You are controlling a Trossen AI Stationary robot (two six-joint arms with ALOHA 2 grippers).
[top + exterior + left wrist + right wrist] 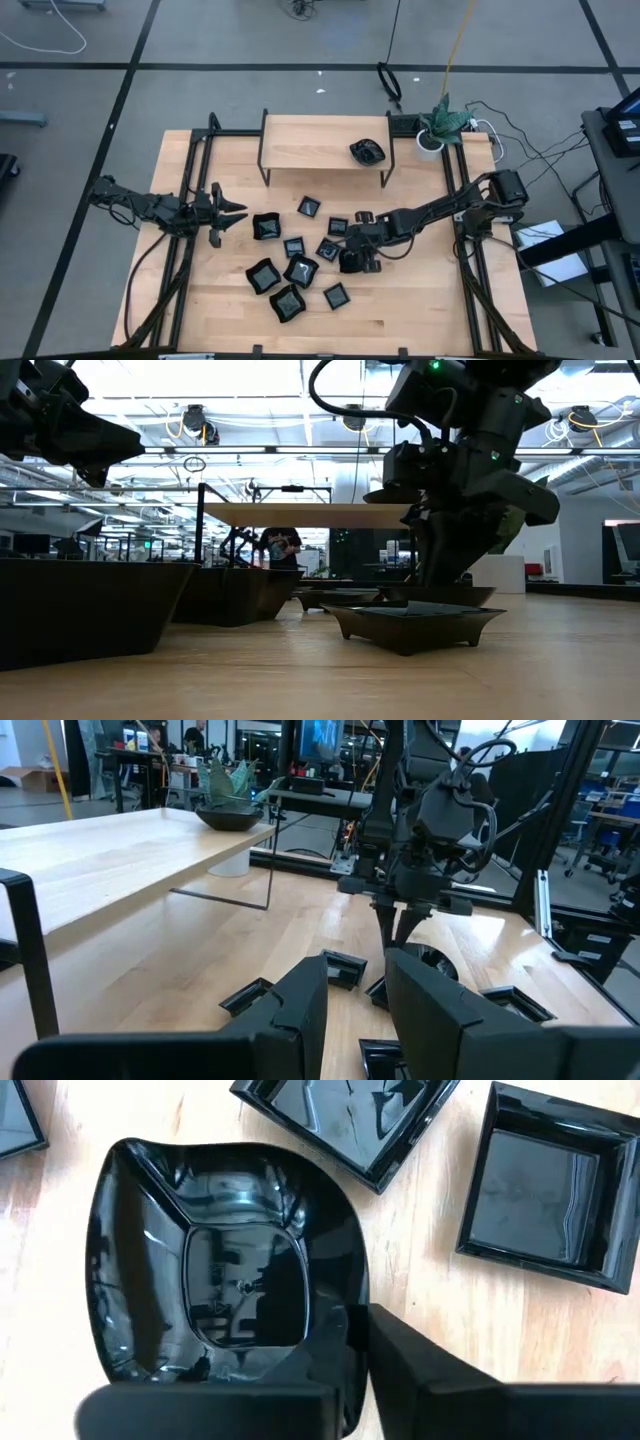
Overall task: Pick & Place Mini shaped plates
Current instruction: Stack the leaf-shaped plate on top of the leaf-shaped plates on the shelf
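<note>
Gripping a wavy-rimmed plate (225, 1270) by its rim, right jaws (350, 1330) pinched shut, left jaws (222, 210) part-open, empty; next, probably lifting toward the shelf (310, 140).

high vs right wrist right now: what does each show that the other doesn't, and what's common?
High view only: the whole table, the raised shelf with one dish on the shelf, the potted plant, the left gripper off to the table's left, and the full scatter of mini plates.

Right wrist only: the right gripper's fingers closed over the rim of a wavy-rimmed plate, seen close up.

Both: the right gripper at that plate, and square plates lying beside it.
</note>
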